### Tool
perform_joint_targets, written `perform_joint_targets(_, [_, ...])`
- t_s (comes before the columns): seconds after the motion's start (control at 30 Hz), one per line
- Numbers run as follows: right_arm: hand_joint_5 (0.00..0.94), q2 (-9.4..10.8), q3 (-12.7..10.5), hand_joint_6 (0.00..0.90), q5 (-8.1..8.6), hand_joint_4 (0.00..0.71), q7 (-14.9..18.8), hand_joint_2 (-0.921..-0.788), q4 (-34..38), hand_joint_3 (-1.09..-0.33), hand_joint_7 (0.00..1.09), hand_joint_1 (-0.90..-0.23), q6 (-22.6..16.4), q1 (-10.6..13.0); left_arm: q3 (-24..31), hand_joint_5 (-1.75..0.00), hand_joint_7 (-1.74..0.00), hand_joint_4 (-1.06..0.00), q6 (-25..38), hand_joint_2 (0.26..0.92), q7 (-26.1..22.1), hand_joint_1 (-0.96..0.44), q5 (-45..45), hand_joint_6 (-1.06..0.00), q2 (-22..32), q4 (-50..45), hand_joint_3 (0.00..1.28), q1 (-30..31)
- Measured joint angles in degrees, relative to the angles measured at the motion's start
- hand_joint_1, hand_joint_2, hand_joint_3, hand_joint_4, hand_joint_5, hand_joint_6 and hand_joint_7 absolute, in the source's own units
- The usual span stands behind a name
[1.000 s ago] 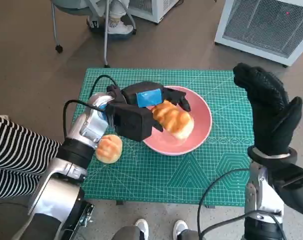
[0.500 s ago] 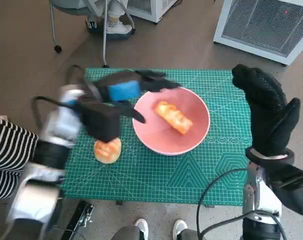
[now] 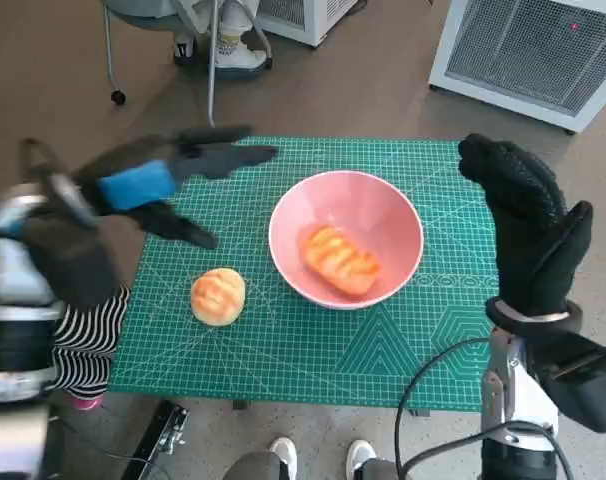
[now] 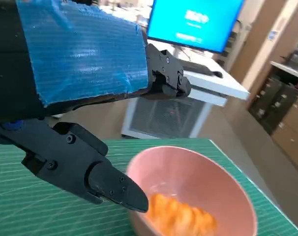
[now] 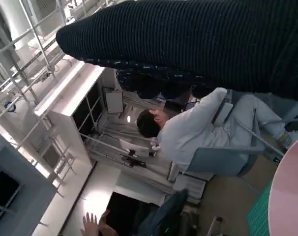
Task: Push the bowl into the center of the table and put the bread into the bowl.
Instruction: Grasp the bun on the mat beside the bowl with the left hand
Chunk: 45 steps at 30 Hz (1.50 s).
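Bread (image 3: 339, 260) in bowl (image 3: 393, 215) — left hand (image 3: 143, 185) blurred

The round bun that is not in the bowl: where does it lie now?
In the head view the round bun lies on the green mat, apart from the pink bowl, on the robot's left side.

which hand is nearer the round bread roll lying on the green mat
Left. The left hand moves high above the mat, nearer to the round golden bread roll; the right hand is raised across the pink bowl, far off.
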Motion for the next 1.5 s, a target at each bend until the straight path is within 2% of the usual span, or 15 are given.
perform_joint_targets(0.37, [0.002, 0.0, 0.1, 0.111, 0.06, 0.206, 0.0, -0.921, 0.4, -0.731, 0.40, -0.702, -0.1, -0.1, 1.1, -0.02, -0.07, -0.25, 1.1, 0.769, -2.7, -0.45, -0.1, -0.37, 4.3, -1.4, 0.00, 7.3])
perform_joint_targets(0.67, [0.000, 0.0, 0.4, 0.116, 0.12, 0.199, 0.1, -0.921, 0.6, -0.732, 0.40, -0.706, -0.1, -0.2, -1.0, -0.01, -0.05, -0.24, 4.3, 0.765, -6.0, -0.39, 1.5, -0.36, 5.8, -2.7, 0.00, 10.3])
perform_joint_targets(0.9, [0.000, -0.1, 0.4, 0.116, 0.23, 0.198, 0.7, -0.921, 0.8, -0.733, 0.40, -0.706, 0.2, -0.2, -3.6, 0.00, -0.04, -0.24, 6.2, 0.744, -7.4, -0.28, 2.8, -0.36, 5.8, -3.1, 0.00, 11.8])
perform_joint_targets(1.27, [0.000, -0.2, 0.4, 0.116, 0.43, 0.198, 1.1, -0.921, 1.0, -0.733, 0.40, -0.705, 0.7, -0.2, -8.5, 0.00, -0.02, -0.24, 5.0, 0.743, -5.5, -0.20, 8.2, -0.35, 2.7, 1.3, 0.00, 12.0])
perform_joint_targets(1.5, [0.000, -0.4, 0.2, 0.116, 0.56, 0.198, 1.2, -0.921, 0.9, -0.733, 0.40, -0.705, 0.9, -0.2, -11.0, -0.01, -0.03, -0.27, 2.3, 0.746, -1.2, -0.12, 11.6, -0.39, -1.0, 8.4, 0.00, 11.5])
